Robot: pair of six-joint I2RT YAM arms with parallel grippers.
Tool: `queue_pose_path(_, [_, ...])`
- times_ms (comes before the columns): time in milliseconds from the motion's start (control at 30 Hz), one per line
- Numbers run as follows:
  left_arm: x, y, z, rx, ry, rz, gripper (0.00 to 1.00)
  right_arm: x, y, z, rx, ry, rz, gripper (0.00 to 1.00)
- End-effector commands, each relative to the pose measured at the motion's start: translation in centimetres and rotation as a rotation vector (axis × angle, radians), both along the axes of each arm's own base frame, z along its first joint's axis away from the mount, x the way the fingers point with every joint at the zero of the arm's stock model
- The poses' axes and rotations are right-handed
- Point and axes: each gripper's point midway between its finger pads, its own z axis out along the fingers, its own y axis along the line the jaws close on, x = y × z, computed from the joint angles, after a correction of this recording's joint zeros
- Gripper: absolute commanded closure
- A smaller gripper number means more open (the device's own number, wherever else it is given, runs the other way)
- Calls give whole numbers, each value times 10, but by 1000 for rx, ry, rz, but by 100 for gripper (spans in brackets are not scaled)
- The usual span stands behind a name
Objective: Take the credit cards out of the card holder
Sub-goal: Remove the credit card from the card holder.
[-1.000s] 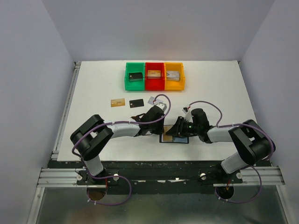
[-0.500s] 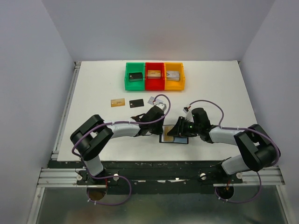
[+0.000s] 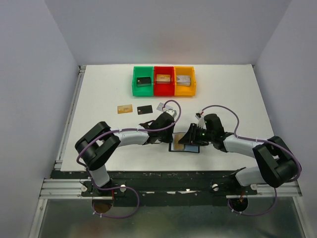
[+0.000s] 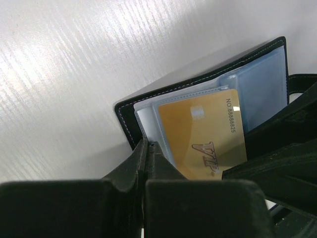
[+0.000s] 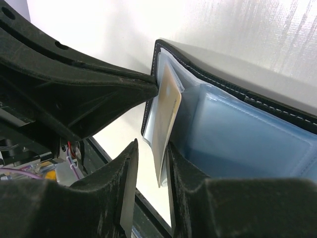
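Top view: card holder (image 3: 190, 148) lies open on table (image 3: 233, 89), both my grippers at it. My L gripper (image 3: 170, 139) is at holder's left edge, my R gripper (image 3: 184, 140) over its left half, tips nearly meeting. Loose on table, beyond holder & to its left: tan-gold card (image 3: 124, 108), black card (image 3: 144, 110), silver card (image 3: 162, 106). Green, red & orange bins (image 3: 164, 82) sit well beyond holder, each w/ a blocky item.

L wrist view: my L fingers are pressed tight together at holder's edge; can't tell if a flap is pinched btwn them. Gold card (image 4: 205, 134) marked VIP shows at holder's clear pockets; can't tell how far it's out.

R wrist view: my R fingers stand apart, straddling gold card's free edge. Card is tilted up off holder's left page, w/ a gap btwn it & one finger, so not clamped. L gripper's tip touches holder's left edge just beside that card. Holder's right page lies flat, bluish pockets up.
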Motion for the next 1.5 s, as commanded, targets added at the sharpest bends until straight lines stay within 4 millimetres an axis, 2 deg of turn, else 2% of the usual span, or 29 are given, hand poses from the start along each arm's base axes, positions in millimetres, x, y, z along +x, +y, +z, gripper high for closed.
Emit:
queue_pose_path(0, [-14, 15, -27, 94, 73, 3, 100, 8, 4, 15, 17, -59, -1, 64])
queue_pose_path(367, [-19, -6, -16, -5, 55, -74, 100, 10, 16, 12, 92, -24, 10, 59])
queue_pose_path(900, [-21, -14, -10, -56, 38, -102, 100, 12, 25, -2, 118, 37, 21, 57])
queue_pose_path(1100, [-21, -14, -11, -54, 39, -99, 100, 9, 27, -5, 130, 50, 38, 57])
queue_pose_path(1467, [-21, 3, -29, 22, 95, -20, 100, 8, 17, 10, 71, -12, 32, 58])
